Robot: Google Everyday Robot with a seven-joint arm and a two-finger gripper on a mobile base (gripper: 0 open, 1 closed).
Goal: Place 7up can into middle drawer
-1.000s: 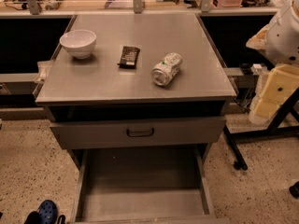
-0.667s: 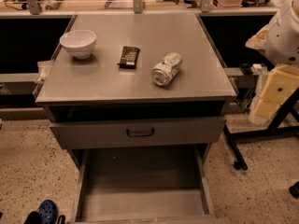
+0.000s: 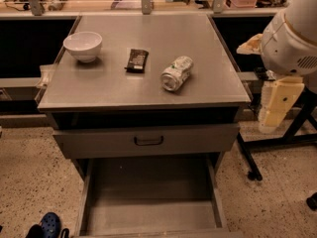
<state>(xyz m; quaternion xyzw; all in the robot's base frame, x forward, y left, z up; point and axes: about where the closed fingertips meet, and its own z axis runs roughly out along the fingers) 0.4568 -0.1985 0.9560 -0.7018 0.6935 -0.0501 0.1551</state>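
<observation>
Turned end effector (image 3: 275, 103), R of tabletop (image 3: 148, 90)

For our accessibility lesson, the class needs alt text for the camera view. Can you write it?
A dented 7up can lies on its side on a grey cabinet top, beside a candy bar and a white bowl. Below, the middle drawer is pulled open. The gripper hangs at the right, off the cabinet.
</observation>
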